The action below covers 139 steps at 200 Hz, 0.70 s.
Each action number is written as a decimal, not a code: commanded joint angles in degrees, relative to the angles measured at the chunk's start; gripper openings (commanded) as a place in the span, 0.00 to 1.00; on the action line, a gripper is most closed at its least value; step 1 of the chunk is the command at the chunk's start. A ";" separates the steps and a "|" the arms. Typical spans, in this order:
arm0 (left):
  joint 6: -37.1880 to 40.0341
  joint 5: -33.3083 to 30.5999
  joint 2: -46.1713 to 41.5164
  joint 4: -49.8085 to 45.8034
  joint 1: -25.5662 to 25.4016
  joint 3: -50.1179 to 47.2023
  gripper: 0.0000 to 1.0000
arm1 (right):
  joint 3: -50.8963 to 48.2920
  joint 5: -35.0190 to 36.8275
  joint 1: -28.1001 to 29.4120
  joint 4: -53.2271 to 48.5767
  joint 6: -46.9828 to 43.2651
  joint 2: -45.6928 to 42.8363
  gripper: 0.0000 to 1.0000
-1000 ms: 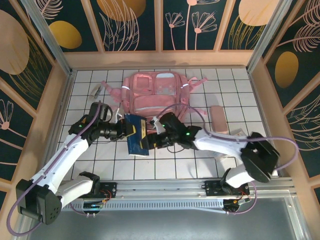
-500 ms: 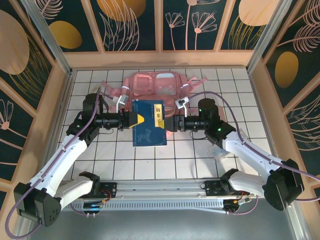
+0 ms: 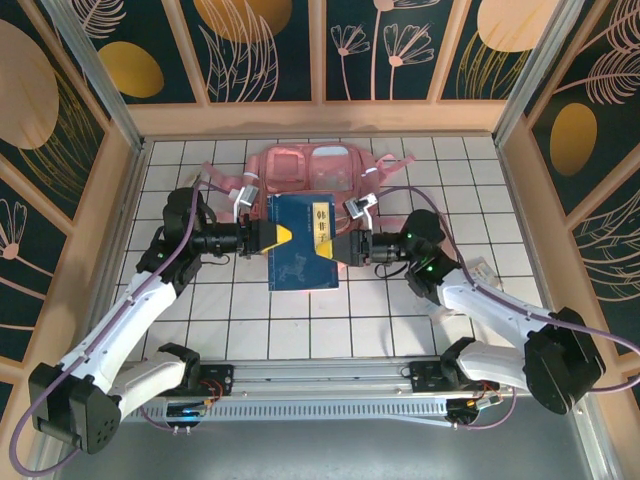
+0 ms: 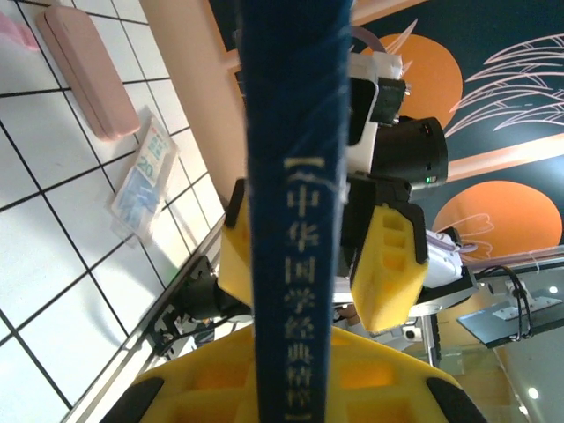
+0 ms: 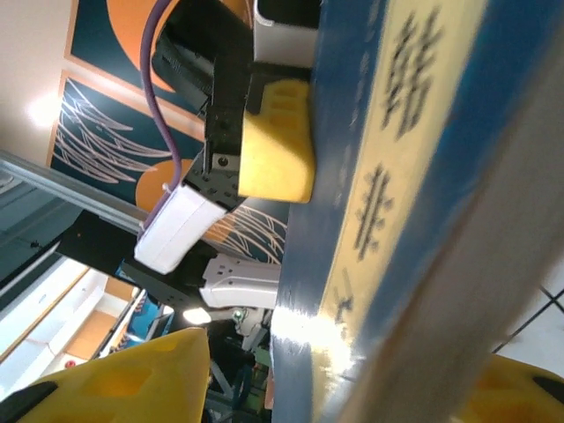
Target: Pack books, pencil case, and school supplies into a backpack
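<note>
Dark blue book [image 3: 303, 243] level, aloft at pink backpack [image 3: 300, 165] near edge

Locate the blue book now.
Top view, centre: the blue book hangs between the left claw and right claw, at the near edge of the pink backpack.

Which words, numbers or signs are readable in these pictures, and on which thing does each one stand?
"中华国学经典精", running off the frame: on the spine of the book.
"20": on the small flat packet lying on the table; its other print is too small to read.
Dark characters on the book's yellow strip: blurred, unreadable.
</note>
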 commanded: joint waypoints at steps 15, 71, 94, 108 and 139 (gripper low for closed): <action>-4.22 0.29 -0.31 10.06 -0.21 -1.70 0.00 | 5.21 2.50 5.73 0.72 1.52 2.12 0.44; -1.17 -1.95 -0.75 8.77 -0.08 0.39 0.44 | 1.27 3.16 -1.75 -0.77 4.64 -2.09 0.00; 21.78 -9.67 -2.30 -3.02 -0.23 4.81 0.63 | 7.05 4.72 -5.05 -28.19 -11.21 -5.96 0.00; 33.28 -18.23 -4.70 -3.56 -1.42 3.83 0.82 | 8.95 5.54 -9.34 -38.63 -15.66 -7.28 0.00; 51.20 -25.83 -1.55 2.83 -5.97 -0.61 0.76 | 12.08 11.72 -22.98 -59.47 -21.98 -8.62 0.00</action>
